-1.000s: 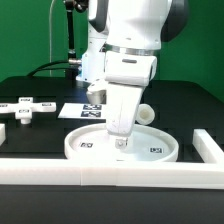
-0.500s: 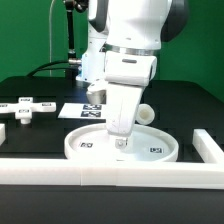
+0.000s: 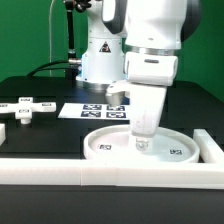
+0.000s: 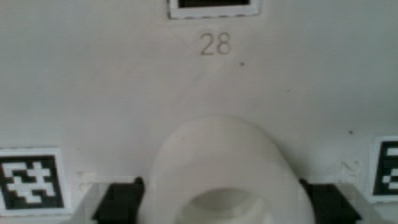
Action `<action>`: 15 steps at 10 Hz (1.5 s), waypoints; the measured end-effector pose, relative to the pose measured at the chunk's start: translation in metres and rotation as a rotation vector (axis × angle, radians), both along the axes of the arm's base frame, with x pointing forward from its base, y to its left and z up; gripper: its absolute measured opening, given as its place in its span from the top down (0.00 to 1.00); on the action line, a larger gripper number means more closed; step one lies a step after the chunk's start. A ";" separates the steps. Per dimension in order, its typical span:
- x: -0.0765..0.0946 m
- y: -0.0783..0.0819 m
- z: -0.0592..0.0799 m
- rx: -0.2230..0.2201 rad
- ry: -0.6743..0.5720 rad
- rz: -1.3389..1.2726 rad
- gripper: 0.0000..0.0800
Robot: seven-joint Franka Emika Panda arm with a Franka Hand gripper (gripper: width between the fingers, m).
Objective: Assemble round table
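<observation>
The wide rimmed disc (image 3: 105,148) lies flat on the black table, near the front rail. My gripper (image 3: 141,146) reaches down into the disc, near its middle. In the wrist view the gripper (image 4: 222,205) is shut on the short thick post (image 4: 222,160), with a dark finger (image 4: 121,200) on each side of it. The post stands against the disc's white face (image 4: 107,90), which carries square tags and the number 28. In the exterior view the hand hides most of the post. The cross-shaped piece (image 3: 25,107) lies apart at the exterior view's left.
A long white rail (image 3: 110,175) runs along the front. Another rail (image 3: 212,147) sits at the exterior view's right, close to the disc's rim. The marker board (image 3: 100,110) lies behind the disc. A short white piece (image 3: 3,132) lies at the left edge.
My arm has moved toward the exterior view's right, and the disc has slid the same way with it, ending close to the right rail. The cross-shaped piece has not moved.
</observation>
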State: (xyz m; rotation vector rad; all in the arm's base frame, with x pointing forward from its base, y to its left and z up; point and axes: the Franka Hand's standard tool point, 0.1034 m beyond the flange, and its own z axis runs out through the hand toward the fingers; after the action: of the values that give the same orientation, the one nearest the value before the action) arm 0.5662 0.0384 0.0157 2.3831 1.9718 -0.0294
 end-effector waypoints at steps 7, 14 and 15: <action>0.001 0.001 0.000 -0.022 0.031 -0.048 0.49; -0.026 -0.009 0.049 0.002 -0.071 -0.190 0.19; -0.047 -0.008 0.052 0.011 -0.079 -0.256 0.19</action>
State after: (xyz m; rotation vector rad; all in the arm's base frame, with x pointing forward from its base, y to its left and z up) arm 0.5197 0.0307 0.0676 2.5840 1.6268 0.0658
